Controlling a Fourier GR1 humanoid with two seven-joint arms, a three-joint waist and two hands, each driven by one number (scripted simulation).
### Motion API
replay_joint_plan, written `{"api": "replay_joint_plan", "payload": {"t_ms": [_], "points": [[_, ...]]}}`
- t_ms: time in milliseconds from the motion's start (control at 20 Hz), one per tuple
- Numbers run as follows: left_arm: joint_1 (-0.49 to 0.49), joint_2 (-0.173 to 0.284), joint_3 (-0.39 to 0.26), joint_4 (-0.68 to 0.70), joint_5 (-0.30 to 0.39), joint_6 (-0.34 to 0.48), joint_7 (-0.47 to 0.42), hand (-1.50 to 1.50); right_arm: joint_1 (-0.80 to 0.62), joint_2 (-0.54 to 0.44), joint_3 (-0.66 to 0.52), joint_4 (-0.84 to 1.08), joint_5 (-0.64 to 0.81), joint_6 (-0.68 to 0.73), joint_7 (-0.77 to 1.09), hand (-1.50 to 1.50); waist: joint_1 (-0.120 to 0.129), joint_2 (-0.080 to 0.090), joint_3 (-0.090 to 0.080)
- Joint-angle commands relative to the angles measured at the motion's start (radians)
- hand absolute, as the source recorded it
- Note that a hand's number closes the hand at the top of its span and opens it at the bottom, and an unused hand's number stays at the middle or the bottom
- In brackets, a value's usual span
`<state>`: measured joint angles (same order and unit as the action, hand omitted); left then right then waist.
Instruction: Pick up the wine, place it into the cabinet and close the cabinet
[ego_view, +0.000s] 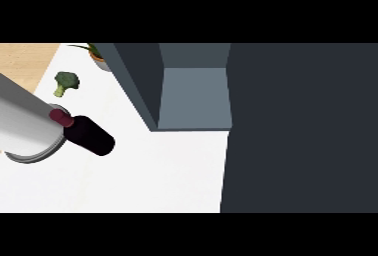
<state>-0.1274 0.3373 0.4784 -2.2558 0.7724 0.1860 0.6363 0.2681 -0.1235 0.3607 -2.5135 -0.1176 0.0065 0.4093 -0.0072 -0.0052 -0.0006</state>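
Left of centre, the dark glass wine bottle with maroon cap (87, 132) stands upright on the white counter (148, 180). Only the grey forearm (26, 125) shows beside it, so the fingers' state can't be told. The open dark-grey cabinet (193, 95) sits upper right of the bottle.

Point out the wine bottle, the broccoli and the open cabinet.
wine bottle (90, 134), head view, on its dark body.
broccoli (65, 81), head view, on its green floret.
cabinet (193, 95), head view, on its inner shelf surface.

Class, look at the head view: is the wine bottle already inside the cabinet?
No, the wine bottle stands on the white counter, left of the open cabinet.
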Motion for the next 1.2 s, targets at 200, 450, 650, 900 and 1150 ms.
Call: {"api": "replay_joint_plan", "payload": {"t_ms": [200, 450, 650, 900, 1150], "points": [[-0.020, 0.010, 0.017, 0.017, -0.026, 0.031, -0.009, -1.50, -0.017, -0.024, 0.045, -0.238, 0.044, -0.056, 0.151, -1.50, -0.005, 0.003, 0.000], [0.060, -0.044, 0.058, 0.046, -0.011, -0.087, -0.097, -1.50, -0.004, -0.027, -0.014, -0.224, -0.021, -0.056, 0.108, -1.50, -0.002, 0.003, 0.000], [0.047, -0.001, 0.071, 0.058, -0.056, -0.017, -0.054, -1.50, 0.012, -0.019, 0.003, -0.217, 0.008, -0.064, 0.096, -1.50, -0.004, 0.002, 0.000], [0.056, -0.041, 0.001, 0.202, -0.146, -0.105, -0.155, -1.50, -0.001, -0.028, -0.042, -0.195, -0.048, -0.051, 0.096, -1.50, -0.010, 0.005, 0.000], [0.069, -0.062, -0.003, 0.319, -0.166, -0.191, -0.247, -1.50, -0.010, -0.041, -0.102, -0.178, -0.121, -0.010, 0.058, -1.50, -0.005, 0.006, 0.001]]}}
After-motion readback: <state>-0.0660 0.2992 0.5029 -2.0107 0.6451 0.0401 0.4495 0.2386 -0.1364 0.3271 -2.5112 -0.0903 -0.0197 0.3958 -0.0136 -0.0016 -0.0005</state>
